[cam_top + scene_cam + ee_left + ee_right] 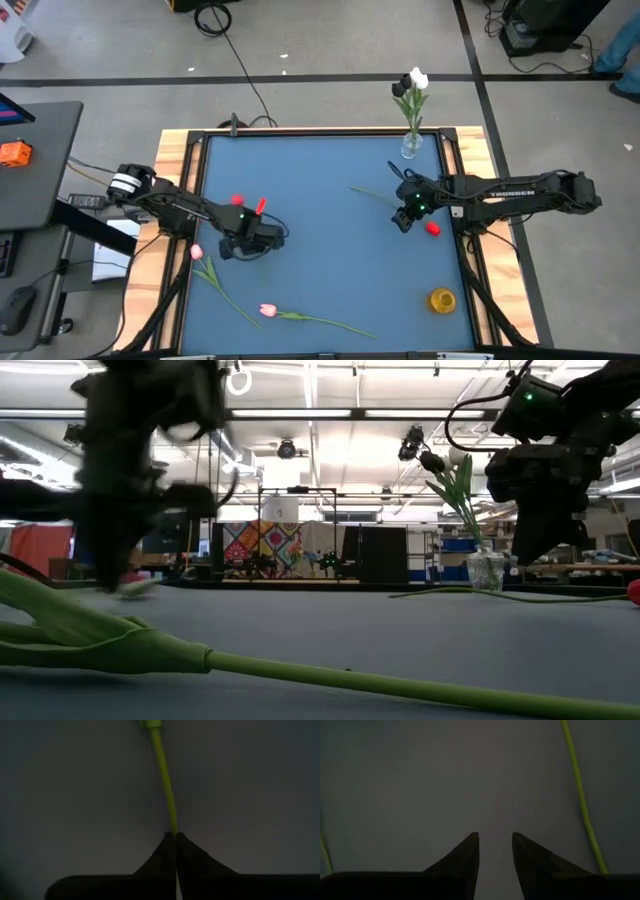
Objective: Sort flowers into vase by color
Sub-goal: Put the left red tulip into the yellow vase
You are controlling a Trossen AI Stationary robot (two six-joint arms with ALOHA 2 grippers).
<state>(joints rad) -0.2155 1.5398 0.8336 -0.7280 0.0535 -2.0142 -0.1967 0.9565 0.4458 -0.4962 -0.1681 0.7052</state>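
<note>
Blue table on wood frame, grey floor w/ cables around; big workshop hall behind in low view. Glass vase at far right edge, holding white tulip and a dark one. Left gripper left of center, fingers pinched tight on a green stem; which tulip it belongs to, can't tell. Red tulip just beyond that arm. Two pink tulips near left: one by left edge, one near front, stems trailing right. Right gripper right of center, fingers apart, holding nothing, low over table. Another red tulip just beside it, stem close by. Yellow vase near right corner.
</note>
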